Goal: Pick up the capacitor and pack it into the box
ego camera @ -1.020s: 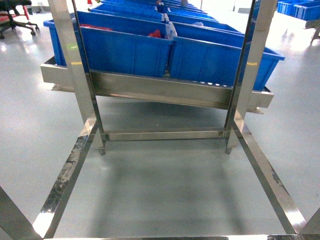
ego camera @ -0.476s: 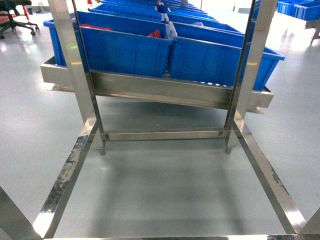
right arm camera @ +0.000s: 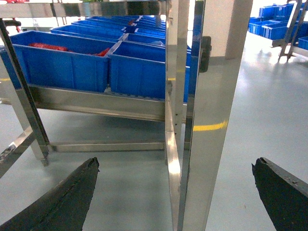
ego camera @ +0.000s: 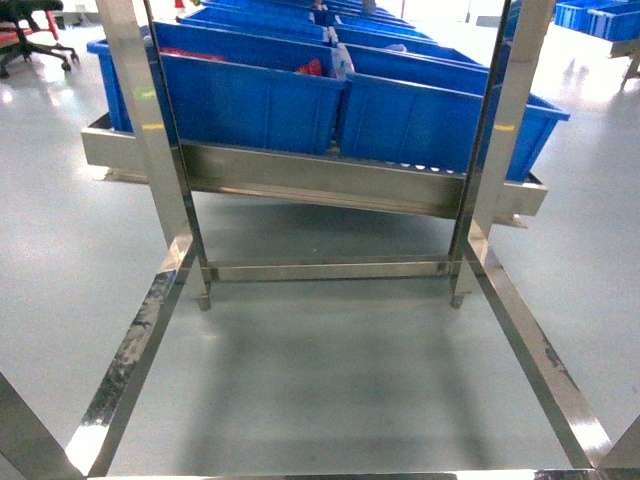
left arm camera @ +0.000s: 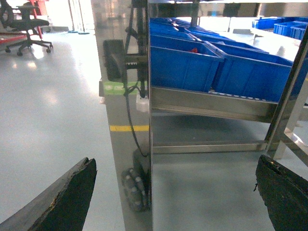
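No capacitor can be made out, and the box is out of view. My left gripper (left arm camera: 175, 163) is open, its two black fingers (left arm camera: 67, 202) spread wide on either side of a steel upright (left arm camera: 125, 144), with nothing between them. In the right wrist view my right gripper (right arm camera: 175, 163) is also open and holds nothing, and a steel post (right arm camera: 211, 144) stands ahead of the gap. Neither gripper shows in the head view.
A steel rack (ego camera: 320, 180) carries rows of large blue bins (ego camera: 250, 100), one holding red items (ego camera: 310, 68). Steel uprights (ego camera: 150, 140) and floor rails (ego camera: 130, 360) frame the grey floor in front. An office chair (ego camera: 35, 35) stands far left. More blue bins (ego camera: 600, 20) sit far right.
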Tool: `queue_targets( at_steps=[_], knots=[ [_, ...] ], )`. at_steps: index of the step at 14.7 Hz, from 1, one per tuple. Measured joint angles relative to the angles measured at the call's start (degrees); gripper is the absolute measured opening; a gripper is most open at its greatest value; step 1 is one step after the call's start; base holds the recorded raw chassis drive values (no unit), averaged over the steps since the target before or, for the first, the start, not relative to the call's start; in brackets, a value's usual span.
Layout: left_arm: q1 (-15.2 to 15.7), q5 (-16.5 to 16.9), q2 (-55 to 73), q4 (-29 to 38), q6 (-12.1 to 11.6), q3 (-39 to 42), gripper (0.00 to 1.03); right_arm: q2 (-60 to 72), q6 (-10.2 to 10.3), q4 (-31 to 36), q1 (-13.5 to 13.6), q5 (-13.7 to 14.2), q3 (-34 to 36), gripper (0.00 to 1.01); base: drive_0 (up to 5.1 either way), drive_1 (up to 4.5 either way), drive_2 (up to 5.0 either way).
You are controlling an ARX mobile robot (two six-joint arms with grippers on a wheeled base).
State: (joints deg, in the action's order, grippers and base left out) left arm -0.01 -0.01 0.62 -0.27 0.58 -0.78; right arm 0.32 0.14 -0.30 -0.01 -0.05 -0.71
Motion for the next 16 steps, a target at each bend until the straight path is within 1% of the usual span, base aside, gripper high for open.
queue_targets(
  at_steps=[16],
  knots=[
    [0.0,-0.02,0.0,0.0,0.0,0.0,0.98,0.0,0.0,0.0,0.0,0.0,0.0,0.98,0.0,0.0,0.0]
  ],
)
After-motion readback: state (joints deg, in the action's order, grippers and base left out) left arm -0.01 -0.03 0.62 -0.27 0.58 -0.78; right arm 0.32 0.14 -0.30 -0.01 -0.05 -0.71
